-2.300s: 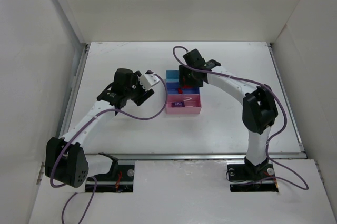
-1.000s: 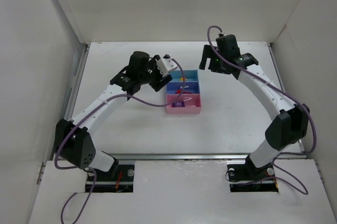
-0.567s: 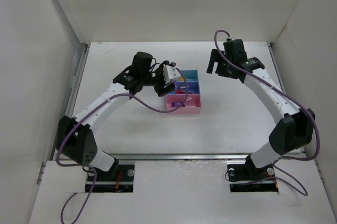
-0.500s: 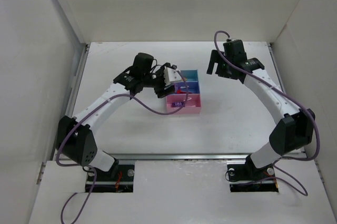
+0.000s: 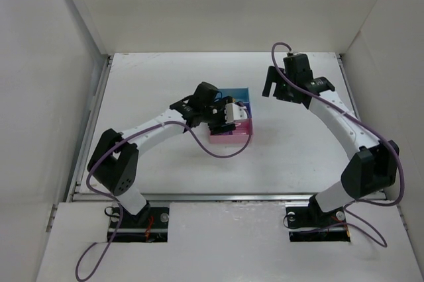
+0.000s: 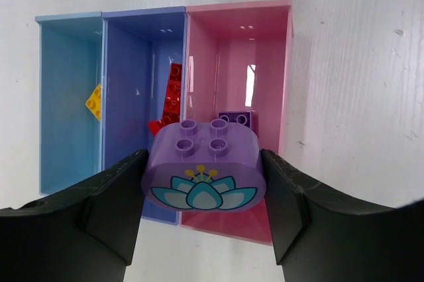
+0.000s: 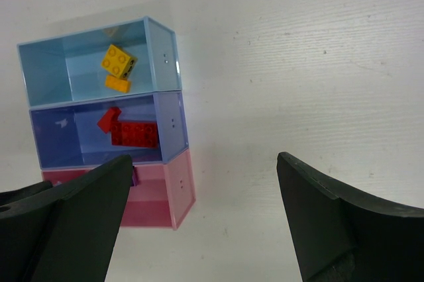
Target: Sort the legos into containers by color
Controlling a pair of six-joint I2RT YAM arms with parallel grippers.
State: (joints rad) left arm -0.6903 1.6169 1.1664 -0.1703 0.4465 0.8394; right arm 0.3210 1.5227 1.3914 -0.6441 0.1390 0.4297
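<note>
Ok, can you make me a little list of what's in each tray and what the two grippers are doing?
left gripper: shut on lavender brick with a flower print, above the trays
right gripper: open, empty, apart from the trays
light blue tray: yellow brick, orange brick
dark blue tray: red bricks
pink tray: purple brick

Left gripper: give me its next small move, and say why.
Probably nudge the left gripper sideways until it is centred over the pink tray before releasing. It holds the lavender brick above the divider between that tray and the darker blue tray. The pink one already holds a purple brick, the darker blue one red bricks.
</note>
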